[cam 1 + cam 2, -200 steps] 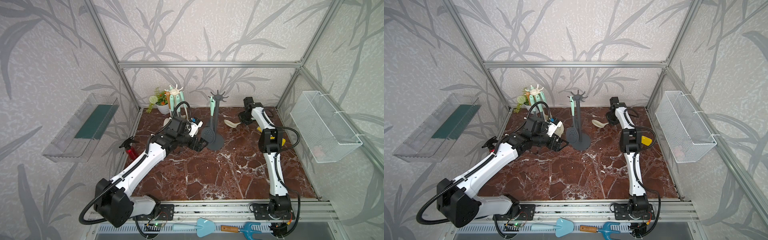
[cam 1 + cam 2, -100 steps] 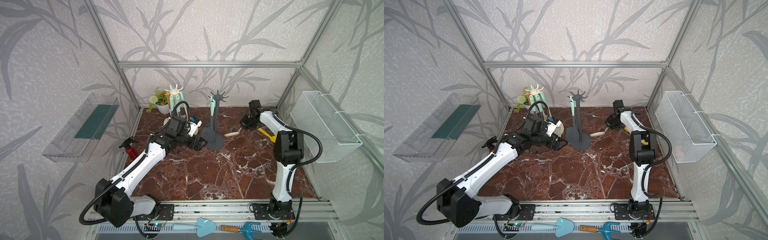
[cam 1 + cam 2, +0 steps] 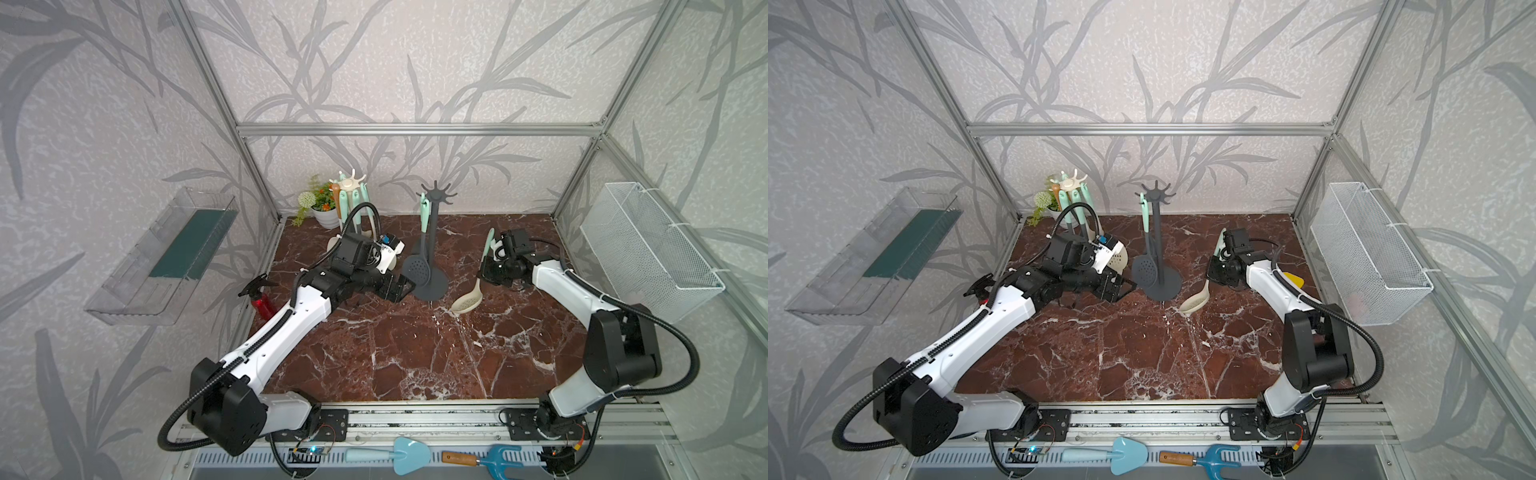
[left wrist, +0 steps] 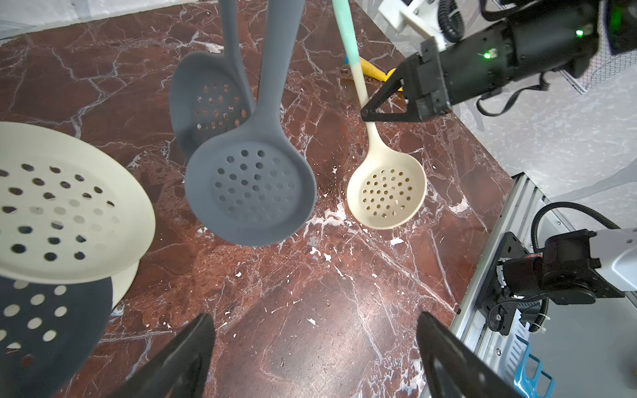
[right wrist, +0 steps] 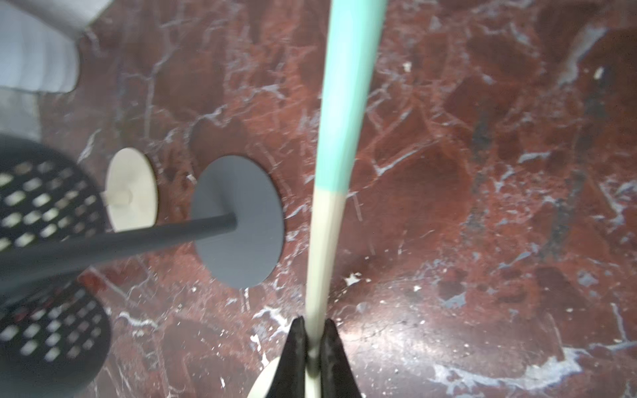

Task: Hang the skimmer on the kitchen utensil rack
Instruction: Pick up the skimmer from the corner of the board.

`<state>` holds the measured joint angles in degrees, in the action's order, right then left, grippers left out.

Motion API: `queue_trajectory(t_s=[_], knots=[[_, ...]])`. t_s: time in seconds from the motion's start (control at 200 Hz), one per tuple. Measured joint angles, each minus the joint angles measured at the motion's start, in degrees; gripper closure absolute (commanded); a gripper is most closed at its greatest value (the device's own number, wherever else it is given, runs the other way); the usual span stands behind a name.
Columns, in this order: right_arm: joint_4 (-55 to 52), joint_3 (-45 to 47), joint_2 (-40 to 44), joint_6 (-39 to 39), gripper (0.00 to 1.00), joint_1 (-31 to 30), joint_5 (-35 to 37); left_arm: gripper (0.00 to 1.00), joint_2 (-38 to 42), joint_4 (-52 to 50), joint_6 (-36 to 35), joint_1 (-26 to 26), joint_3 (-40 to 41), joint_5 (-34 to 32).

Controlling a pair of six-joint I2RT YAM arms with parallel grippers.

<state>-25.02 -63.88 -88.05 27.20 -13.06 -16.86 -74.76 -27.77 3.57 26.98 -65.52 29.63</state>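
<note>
The skimmer [image 3: 467, 301] has a cream perforated bowl and a mint handle. My right gripper [image 3: 484, 274] is shut on its cream neck [image 5: 324, 241], with the handle tilted up and the bowl low over the marble, right of the rack. In both top views the dark grey kitchen utensil rack [image 3: 434, 232] [image 3: 1158, 232] stands at centre back, and a dark grey skimmer [image 3: 415, 266] hangs from it. The right wrist view shows the rack's round base [image 5: 238, 220]. My left gripper [image 3: 401, 289] [image 4: 315, 318] is open and holds nothing, beside the rack's base.
A cream utensil stand [image 3: 351, 199] and a potted plant [image 3: 326, 212] sit at the back left. A red spray bottle [image 3: 262, 301] stands by the left wall. A yellow object [image 3: 1293, 279] lies behind the right arm. A wire basket [image 3: 648, 249] hangs on the right wall.
The right arm has swung from the back toward the front with the skimmer in its grip, tipping it from lying flat to handle-up. The left arm has barely moved.
</note>
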Motion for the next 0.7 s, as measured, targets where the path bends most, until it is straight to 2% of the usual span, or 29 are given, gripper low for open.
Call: queue_trajectory(t_s=[0.335,0.7], knots=[[14.7,18.4,28.0,-6.3,1.0,-4.5,-3.3,0.13,2.7,2.5,1.7,1.4,0.0,4.1],[22.2,22.2,36.9,-12.7,1.0,-9.7,-15.0,0.15,5.9,8.3,3.1,8.8,1.2,7.1]])
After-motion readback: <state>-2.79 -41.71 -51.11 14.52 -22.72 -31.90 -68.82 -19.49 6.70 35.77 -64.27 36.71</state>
